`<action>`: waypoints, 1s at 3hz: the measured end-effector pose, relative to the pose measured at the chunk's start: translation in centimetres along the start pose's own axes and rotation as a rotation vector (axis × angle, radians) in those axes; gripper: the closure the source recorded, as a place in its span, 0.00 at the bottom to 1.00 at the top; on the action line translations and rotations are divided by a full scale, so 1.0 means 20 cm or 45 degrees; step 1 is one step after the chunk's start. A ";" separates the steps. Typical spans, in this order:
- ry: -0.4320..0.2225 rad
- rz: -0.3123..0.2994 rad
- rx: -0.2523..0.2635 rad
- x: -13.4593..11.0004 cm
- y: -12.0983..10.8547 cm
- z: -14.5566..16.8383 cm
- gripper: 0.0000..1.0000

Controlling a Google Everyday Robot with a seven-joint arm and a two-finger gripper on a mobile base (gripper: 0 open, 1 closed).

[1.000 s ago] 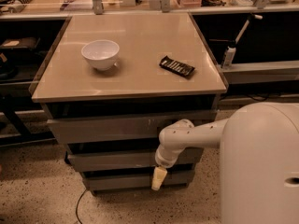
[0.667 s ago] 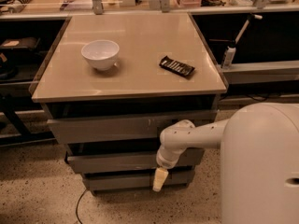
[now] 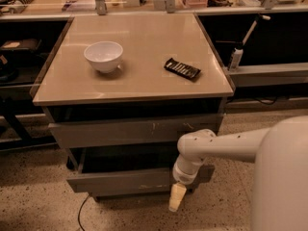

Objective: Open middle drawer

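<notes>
Standing on the left half of the tan surface (image 3: 144,88) is a white bowl (image 3: 103,56); to its right, well apart, lies a flat black ribbed object (image 3: 182,68). Beneath the surface, the top drawer front (image 3: 120,131), grey with white scratches, spans the cabinet. Below it comes a dark gap, then the middle drawer (image 3: 115,181), whose plain grey front stands forward of the front above. At that front's right end my white arm (image 3: 226,146) reaches in from the right and bends downward. My gripper (image 3: 176,197) points at the speckled floor (image 3: 38,196), just below the drawer's lower edge. Whether its jaws are open or closed I cannot tell.
</notes>
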State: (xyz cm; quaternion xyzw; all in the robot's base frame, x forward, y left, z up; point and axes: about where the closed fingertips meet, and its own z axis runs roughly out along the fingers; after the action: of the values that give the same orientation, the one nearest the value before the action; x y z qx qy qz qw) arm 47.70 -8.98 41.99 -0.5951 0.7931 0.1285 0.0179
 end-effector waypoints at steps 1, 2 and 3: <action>0.014 0.058 -0.069 0.12 0.12 -0.05 0.00; 0.048 0.131 -0.140 0.27 0.29 -0.13 0.00; 0.046 0.192 -0.183 0.38 0.41 -0.21 0.00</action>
State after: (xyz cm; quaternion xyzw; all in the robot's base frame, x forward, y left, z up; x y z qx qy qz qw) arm 38.25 -14.88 46.21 -0.5355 0.8247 0.1752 -0.0488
